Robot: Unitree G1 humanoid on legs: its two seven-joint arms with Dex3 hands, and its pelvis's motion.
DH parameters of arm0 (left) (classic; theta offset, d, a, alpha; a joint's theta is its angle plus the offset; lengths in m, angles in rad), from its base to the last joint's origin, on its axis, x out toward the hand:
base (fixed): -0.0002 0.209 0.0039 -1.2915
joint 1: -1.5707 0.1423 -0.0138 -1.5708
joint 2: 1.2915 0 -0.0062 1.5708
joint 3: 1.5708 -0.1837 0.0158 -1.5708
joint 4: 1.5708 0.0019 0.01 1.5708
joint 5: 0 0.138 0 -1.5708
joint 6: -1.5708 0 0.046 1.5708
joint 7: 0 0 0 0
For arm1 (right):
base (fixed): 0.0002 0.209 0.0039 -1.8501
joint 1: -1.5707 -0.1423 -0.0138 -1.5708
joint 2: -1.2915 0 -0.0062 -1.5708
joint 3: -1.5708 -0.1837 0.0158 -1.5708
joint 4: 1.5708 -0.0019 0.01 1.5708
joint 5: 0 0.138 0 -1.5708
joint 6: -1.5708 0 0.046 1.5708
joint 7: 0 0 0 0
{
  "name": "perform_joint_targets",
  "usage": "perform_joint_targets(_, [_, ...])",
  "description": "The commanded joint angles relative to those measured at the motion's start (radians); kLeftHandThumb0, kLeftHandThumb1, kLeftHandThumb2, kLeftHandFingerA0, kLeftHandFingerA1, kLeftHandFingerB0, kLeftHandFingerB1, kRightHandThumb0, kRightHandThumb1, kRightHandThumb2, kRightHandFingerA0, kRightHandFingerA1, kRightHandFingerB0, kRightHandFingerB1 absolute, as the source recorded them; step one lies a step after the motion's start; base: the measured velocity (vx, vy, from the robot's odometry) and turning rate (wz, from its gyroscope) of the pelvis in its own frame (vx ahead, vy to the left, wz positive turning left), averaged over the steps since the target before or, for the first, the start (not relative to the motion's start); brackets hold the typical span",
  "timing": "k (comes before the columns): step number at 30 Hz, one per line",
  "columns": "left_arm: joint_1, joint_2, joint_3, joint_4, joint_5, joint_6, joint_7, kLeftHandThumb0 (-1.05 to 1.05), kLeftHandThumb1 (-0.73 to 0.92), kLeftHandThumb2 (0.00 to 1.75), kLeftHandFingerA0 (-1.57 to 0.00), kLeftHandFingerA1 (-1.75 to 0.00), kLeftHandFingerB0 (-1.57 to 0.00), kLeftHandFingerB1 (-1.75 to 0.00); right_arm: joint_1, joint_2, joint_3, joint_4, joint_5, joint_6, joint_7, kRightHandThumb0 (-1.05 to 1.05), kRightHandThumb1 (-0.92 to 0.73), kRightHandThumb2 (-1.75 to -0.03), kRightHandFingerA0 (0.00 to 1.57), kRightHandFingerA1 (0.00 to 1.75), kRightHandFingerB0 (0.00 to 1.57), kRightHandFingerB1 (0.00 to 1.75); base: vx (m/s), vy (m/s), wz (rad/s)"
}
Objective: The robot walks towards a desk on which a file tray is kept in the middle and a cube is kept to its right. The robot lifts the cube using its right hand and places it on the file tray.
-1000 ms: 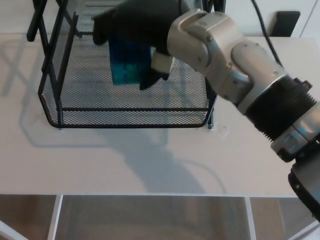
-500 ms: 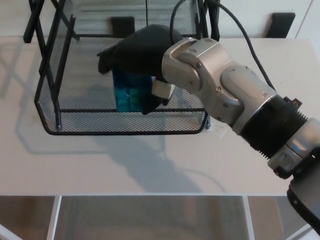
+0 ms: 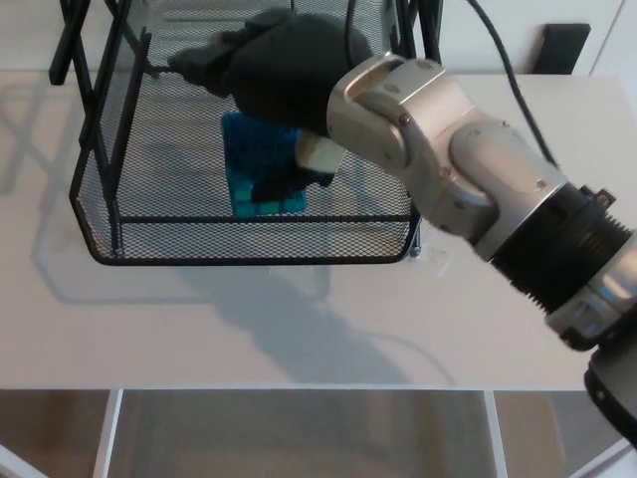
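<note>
The blue cube [image 3: 257,171] lies on the mesh floor of the black wire file tray [image 3: 109,214], near the tray's front middle. My right hand [image 3: 284,75] hovers just over the cube's far side, inside the tray. Its fingers [image 3: 199,62] are spread and raised up to the left, off the cube. The thumb [image 3: 282,179] hangs down at the cube's right edge, and I cannot tell if it touches. My silver and black right forearm [image 3: 468,189] crosses the tray's right wall. My left hand does not show.
The tray stands on a white desk [image 3: 299,319] whose front edge runs along the bottom. A black cable [image 3: 508,70] trails over the forearm. A dark object [image 3: 565,47] sits at the far right behind the desk. The tray's upright black frame rises at the back left.
The fingers have come off the cube's left side and lifted up and to the left. The cube now rests lower on the tray mesh, more of it showing.
</note>
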Motion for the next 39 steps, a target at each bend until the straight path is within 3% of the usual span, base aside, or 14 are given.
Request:
perform_joint_targets(1, [0.004,0.000,0.003,-0.008,0.002,0.004,-0.001,-0.79,0.71,0.79,-0.44,-0.83,-0.29,-0.69,-0.037,-0.037,-0.035,-0.033,0.000,-0.021,0.023,-1.05,-0.60,-0.91,0.00,0.15,0.00,0.01,0.00,0.000,0.00])
perform_joint_targets(39, [0.036,0.019,0.026,0.008,-0.001,-0.002,-0.007,-0.79,0.71,0.79,-0.44,-0.83,-0.29,-0.69,-0.043,0.027,-0.039,0.046,-0.009,-0.046,-0.008,-1.05,-0.60,-0.91,0.00,0.15,0.00,0.01,0.00,0.000,0.00])
